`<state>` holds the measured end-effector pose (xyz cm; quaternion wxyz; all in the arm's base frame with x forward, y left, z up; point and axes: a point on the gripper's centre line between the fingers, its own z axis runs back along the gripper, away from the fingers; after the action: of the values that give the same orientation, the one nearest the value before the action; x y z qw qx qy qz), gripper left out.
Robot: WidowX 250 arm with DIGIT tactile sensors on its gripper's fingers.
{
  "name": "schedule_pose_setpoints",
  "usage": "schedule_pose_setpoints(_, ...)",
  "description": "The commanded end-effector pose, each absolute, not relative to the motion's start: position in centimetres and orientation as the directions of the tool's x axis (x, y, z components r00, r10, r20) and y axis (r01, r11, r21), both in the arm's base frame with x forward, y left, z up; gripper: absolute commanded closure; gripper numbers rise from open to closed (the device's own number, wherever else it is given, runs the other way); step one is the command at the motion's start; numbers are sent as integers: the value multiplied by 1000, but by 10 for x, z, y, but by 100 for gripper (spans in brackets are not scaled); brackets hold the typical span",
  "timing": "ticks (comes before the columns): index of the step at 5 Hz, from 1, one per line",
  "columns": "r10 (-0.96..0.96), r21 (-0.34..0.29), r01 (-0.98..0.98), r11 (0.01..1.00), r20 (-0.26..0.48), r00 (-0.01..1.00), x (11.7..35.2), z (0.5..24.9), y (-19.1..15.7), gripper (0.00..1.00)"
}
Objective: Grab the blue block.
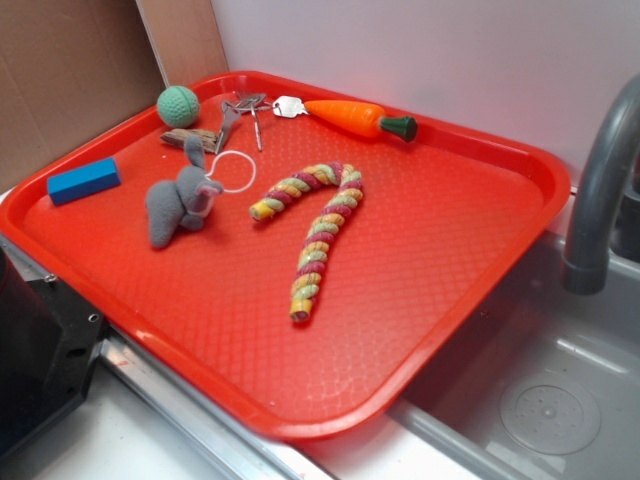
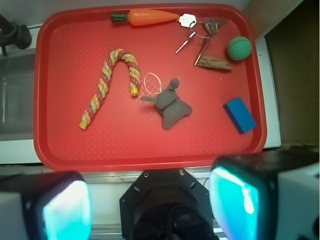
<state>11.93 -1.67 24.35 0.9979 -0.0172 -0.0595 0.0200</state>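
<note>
The blue block (image 1: 83, 181) lies flat near the left rim of the red tray (image 1: 430, 250), just left of a grey plush bunny (image 1: 180, 205). In the wrist view the blue block (image 2: 240, 115) sits at the right side of the tray (image 2: 45, 100), far below the camera. My gripper (image 2: 150, 205) hangs high over the robot's black base, off the tray's near edge. It is open, its cyan-lit fingertips (image 2: 65, 212) wide apart with nothing between them. The exterior view does not show the gripper.
On the tray also lie a striped rope cane (image 1: 315, 225), a toy carrot (image 1: 355, 118), a green ball (image 1: 178, 105), keys (image 1: 250, 110) and a piece of bark (image 1: 190, 138). A sink with a grey faucet (image 1: 600, 190) lies to the right, and cardboard (image 1: 70, 70) stands behind.
</note>
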Motion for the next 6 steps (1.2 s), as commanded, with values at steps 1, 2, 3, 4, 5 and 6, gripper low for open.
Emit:
schedule_pose_setpoints(1, 42, -37, -38, 999, 118, 992, 119, 244, -17, 0)
schedule_pose_setpoints(2, -41, -7, 44, 999, 235, 971, 129, 218, 18, 0)
schedule_pose_setpoints(3, -64, 43, 57, 997, 201, 977, 137, 180, 49, 0)
schedule_pose_setpoints(4, -162, 46, 157, 987, 155, 974, 152, 130, 71, 0)
schedule_pose_setpoints(5, -195, 31, 193, 981, 85, 977, 160, 85, 100, 0)
schedule_pose_setpoints(6, -204, 25, 203, 979, 73, 976, 159, 61, 126, 0)
